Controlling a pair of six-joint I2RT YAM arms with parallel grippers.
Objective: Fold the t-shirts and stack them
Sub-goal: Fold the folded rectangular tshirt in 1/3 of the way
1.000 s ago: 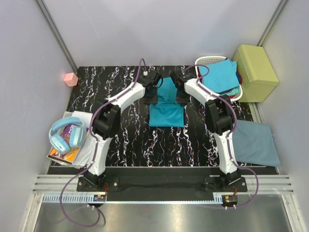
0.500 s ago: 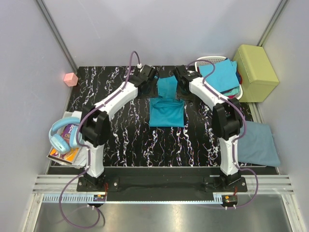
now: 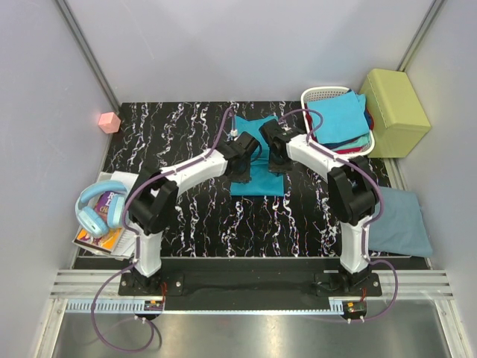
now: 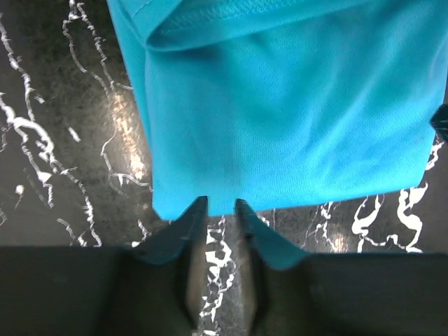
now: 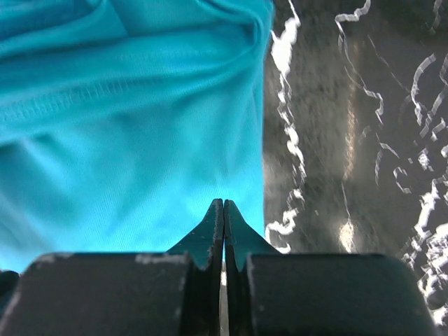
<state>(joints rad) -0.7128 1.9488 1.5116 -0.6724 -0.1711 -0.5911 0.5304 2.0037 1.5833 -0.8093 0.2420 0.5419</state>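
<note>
At the near edge of the black, white-veined tabletop (image 3: 186, 216) stand the two arm bases. At about 4 o'clock, a dusty grey-blue t-shirt (image 3: 395, 222) lies folded flat on the tabletop's right rim, beside the right arm. At 8 o'clock, light blue headphones (image 3: 97, 209) rest on a small pile of books and papers (image 3: 123, 233). Both arms reach inward to the middle, where the large teal t-shirt (image 3: 257, 185) lies folded into a narrow upright oblong, its far end toward 12 o'clock. The left tool (image 4: 219, 207) sits at the shirt's left part. Its wrist view shows its fingers a narrow gap apart at the cloth's near hem, with bare tabletop showing between them and no cloth caught. The right tool (image 5: 223, 204) sits at the shirt's right part, near its right edge, with its fingers pressed fully together above the cloth. Whether a thin fold is nipped between them cannot be told from this close view. Farther out, at about 2 o'clock, a white slatted basket (image 3: 317, 93) holds a bright blue t-shirt (image 3: 341, 115) on top of other folded cloth. Just beside it to the right, off the tabletop's corner, stands a yellow-green padded box (image 3: 393, 102). At 10 o'clock, a small pink cube (image 3: 109, 122) sits by the far left corner.
</note>
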